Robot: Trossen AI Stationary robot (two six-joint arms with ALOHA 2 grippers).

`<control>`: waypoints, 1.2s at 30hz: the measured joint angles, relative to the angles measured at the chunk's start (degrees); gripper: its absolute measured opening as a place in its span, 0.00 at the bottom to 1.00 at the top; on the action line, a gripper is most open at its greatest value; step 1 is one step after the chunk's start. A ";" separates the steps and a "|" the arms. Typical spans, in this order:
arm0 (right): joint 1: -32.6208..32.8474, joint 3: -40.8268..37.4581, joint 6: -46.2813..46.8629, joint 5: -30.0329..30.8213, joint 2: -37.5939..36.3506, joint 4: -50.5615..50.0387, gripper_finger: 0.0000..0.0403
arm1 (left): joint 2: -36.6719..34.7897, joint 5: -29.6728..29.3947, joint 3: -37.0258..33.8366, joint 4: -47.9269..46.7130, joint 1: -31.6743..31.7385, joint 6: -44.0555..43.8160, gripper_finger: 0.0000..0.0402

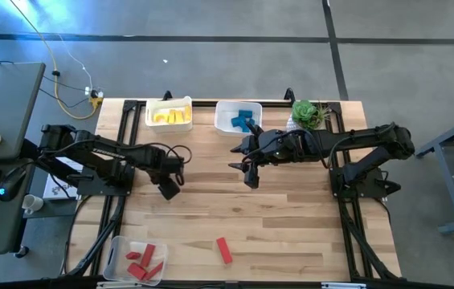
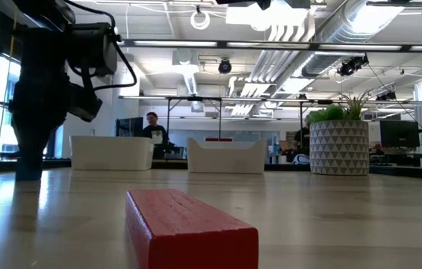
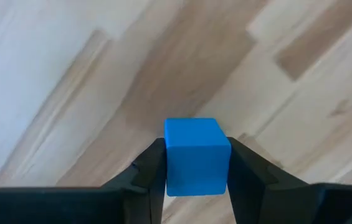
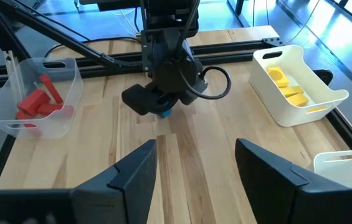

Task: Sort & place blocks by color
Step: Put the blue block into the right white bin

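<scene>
My left gripper [image 1: 169,186] stands over the table's left middle, pointing down, and is shut on a blue cube [image 3: 196,155]. The cube also shows under that gripper in the right wrist view [image 4: 165,112]. My right gripper [image 1: 247,167] is open and empty over the table's middle, right of the left gripper. Its fingers [image 4: 135,171] stand wide apart. A red bar block [image 1: 223,250] lies flat on the table near the front edge and fills the low view's foreground [image 2: 188,228]. My left gripper pinches the blue cube by two opposite sides [image 3: 171,163] between its two fingers [image 3: 151,168]. The fingers come from above, pointing down. The cube sits level between the fingertips, close to the tabletop; I cannot tell whether it rests on it.
A white bin with yellow blocks [image 1: 169,115] and a white bin with blue blocks [image 1: 239,118] stand at the far edge, with a potted plant [image 1: 307,114] to their right. A clear bin with red blocks [image 1: 136,261] stands at the near left corner.
</scene>
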 joint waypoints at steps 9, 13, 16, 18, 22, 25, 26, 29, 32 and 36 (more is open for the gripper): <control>0.00 0.00 -2.30 0.00 0.00 -0.02 0.51 | -0.17 8.62 -0.07 15.14 0.58 1.86 0.26; 0.00 0.00 -5.05 -1.73 0.00 -0.02 0.51 | -0.20 12.11 -0.07 24.98 0.58 2.27 0.26; 0.02 0.00 -6.51 -5.45 0.00 -0.19 0.51 | -0.20 13.63 -0.07 32.83 0.58 2.28 0.26; 0.04 0.00 -6.96 -8.11 0.00 -0.88 0.51 | -0.22 14.53 -0.07 37.81 0.58 2.28 0.27; 1.01 0.00 -7.96 -9.73 0.00 -2.88 0.51 | -0.24 15.64 -0.07 48.73 0.58 1.02 0.27; 1.91 0.00 -9.20 -9.15 0.00 -3.70 0.51 | -0.24 15.57 -0.07 57.60 0.58 0.75 0.26; 2.20 0.00 -9.76 -9.10 0.00 -3.72 0.51 | -0.24 15.40 -0.07 60.56 0.58 0.67 0.26; 3.04 0.00 -12.08 -8.92 0.00 -3.69 0.51 | -0.24 13.97 -0.07 68.83 0.56 -0.54 0.27; 3.76 0.00 -14.13 -8.87 0.00 -3.67 0.51 | -0.26 11.76 -0.07 74.78 0.56 -0.80 0.27; 4.46 0.00 -15.89 -8.87 0.00 -3.65 0.51 | -0.26 9.38 -0.07 80.28 0.55 -1.93 0.27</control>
